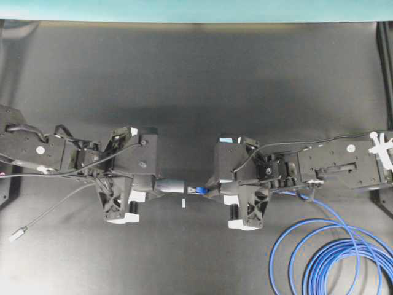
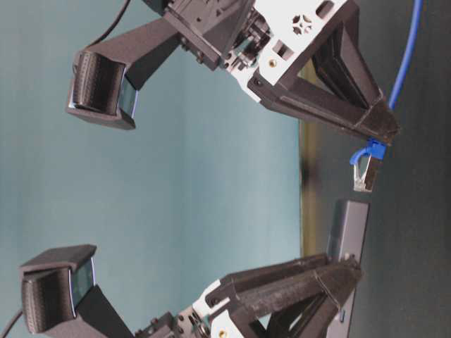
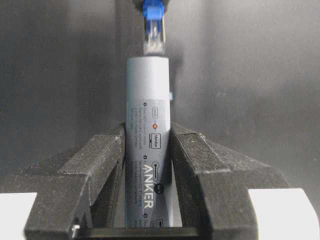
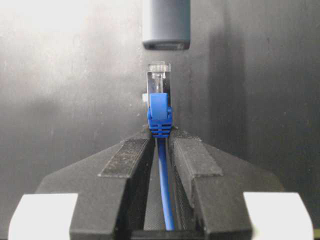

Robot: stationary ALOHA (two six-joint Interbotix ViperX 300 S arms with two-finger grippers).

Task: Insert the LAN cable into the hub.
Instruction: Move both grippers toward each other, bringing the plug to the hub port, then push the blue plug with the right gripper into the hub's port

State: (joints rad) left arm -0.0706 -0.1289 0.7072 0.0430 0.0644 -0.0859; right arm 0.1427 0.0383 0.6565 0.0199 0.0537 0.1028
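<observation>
The left gripper (image 3: 147, 150) is clamped on the hub (image 3: 148, 125), its two black fingers (image 3: 100, 165) pressed against the grey bar's long sides, so that the front half of the bar sticks out past the fingertips. The right gripper (image 4: 160, 145) is closed on the LAN cable (image 4: 162, 185), pinching the thin blue line just behind the blue boot; the clear plug (image 4: 158, 77) juts forward beyond the fingertips.

Both arms hold their pieces above the black table (image 1: 196, 80), near its middle, and face each other end to end. In the right wrist view the plug lines up with the dark socket at the end of the hub, with a small gap between them; the plug is not inside. The table-level view shows the same gap, with the plug slightly tilted.

Behind the right arm, the blue cable runs back and drops into loose coils (image 1: 334, 258) at the table's lower right. Behind the left arm, the hub's thin grey cord (image 1: 55, 206) trails to a small silver plug (image 1: 18, 233) lying near the left edge. A tiny white scrap (image 1: 183, 202) lies on the table beneath the gap.
</observation>
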